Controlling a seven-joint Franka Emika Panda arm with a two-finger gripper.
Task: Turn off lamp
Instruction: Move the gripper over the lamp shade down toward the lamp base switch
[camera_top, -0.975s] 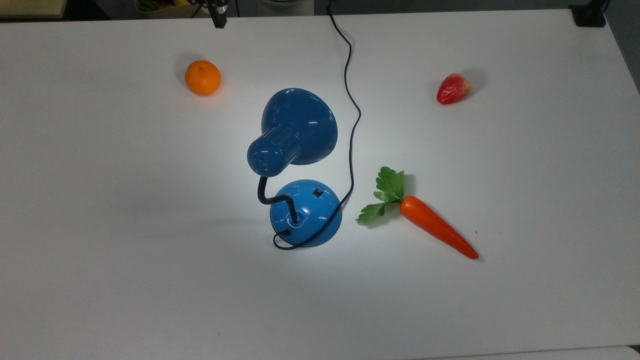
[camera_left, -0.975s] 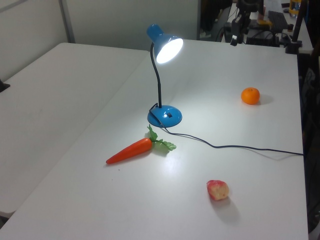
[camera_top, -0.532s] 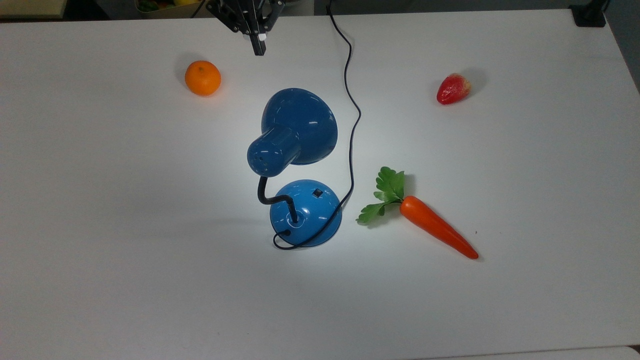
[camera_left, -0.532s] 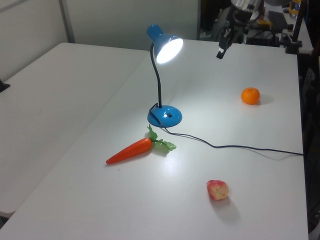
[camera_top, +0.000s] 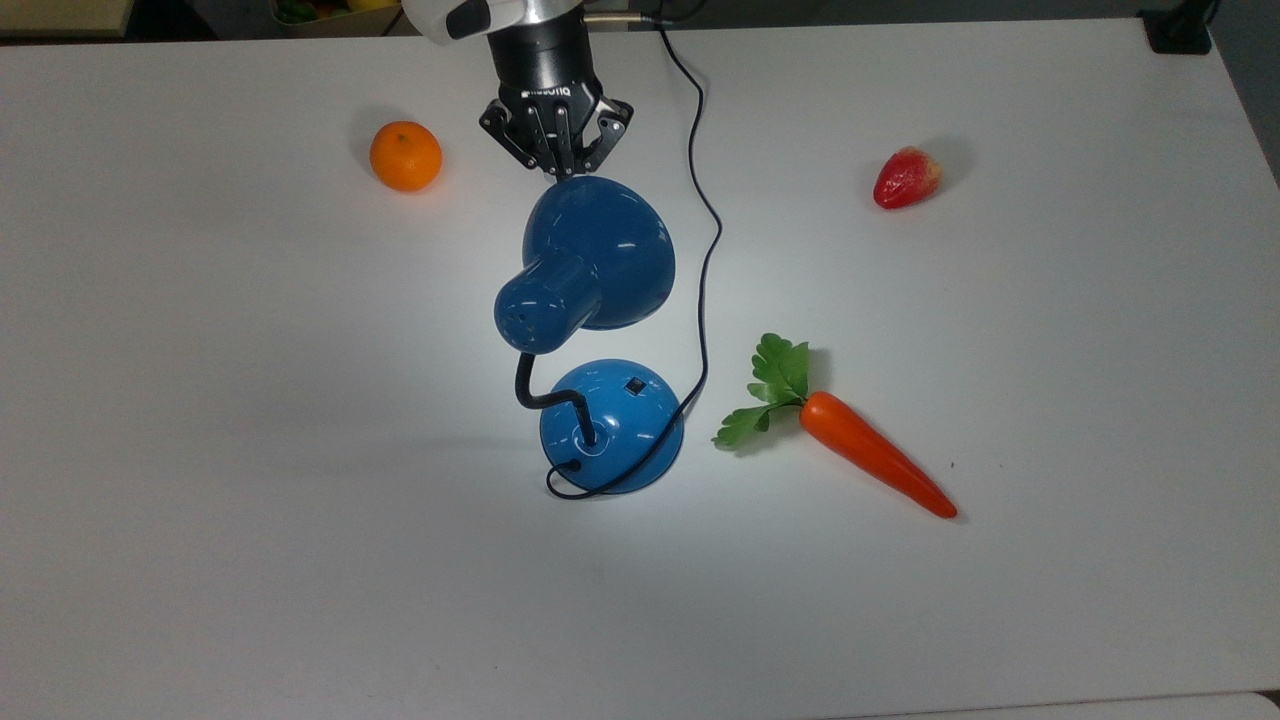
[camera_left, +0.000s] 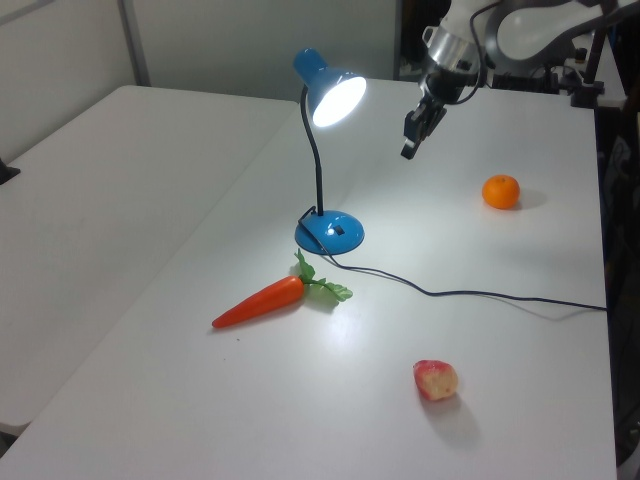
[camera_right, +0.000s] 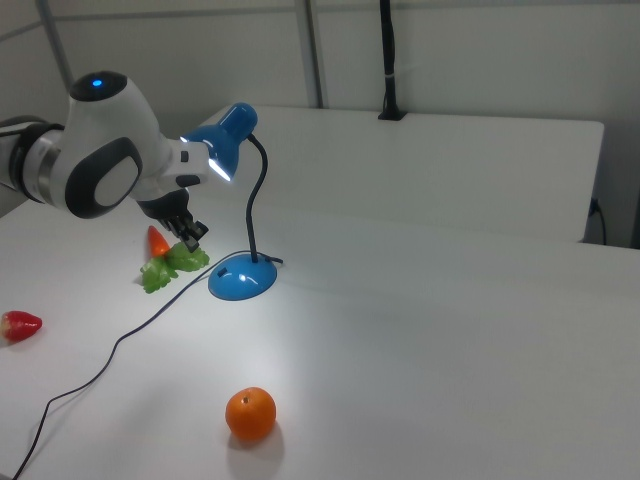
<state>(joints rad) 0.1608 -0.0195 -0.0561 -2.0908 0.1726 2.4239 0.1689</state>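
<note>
The lamp (camera_top: 590, 330) stands near the middle of the white bench (camera_top: 200, 500), lit, its shade throwing a bright pool on the surface in the left view, so the task is not yet done. In the top view the hand (camera_top: 556, 165) hangs in the air at about 12 o'clock from the lamp's shade, just past its rim, pointing down; the two fingers look drawn close together with nothing between them. The step in hand seems to be the approach to the small black switch (camera_top: 634, 384), which sits on the domed base (camera_top: 612, 425) toward 1 o'clock from where the gooseneck (camera_top: 545, 395) enters it. To do this well, the hand would need to travel toward 6 o'clock in the top view while keeping wide of the shade and the neck, come down on the side of the base where the cord (camera_top: 706, 240) runs, and press the switch with one fingertip, straight down and lightly, since the base is glossy and rounded and a slanted push could slide off or shove the lamp. Snagging the cord is the other risk. Counted on the bench: one lamp, one orange (camera_top: 405, 156) at 11 o'clock from it, one strawberry (camera_top: 906, 177) at 2 o'clock, one carrot (camera_top: 860, 445) at 4 o'clock.
</note>
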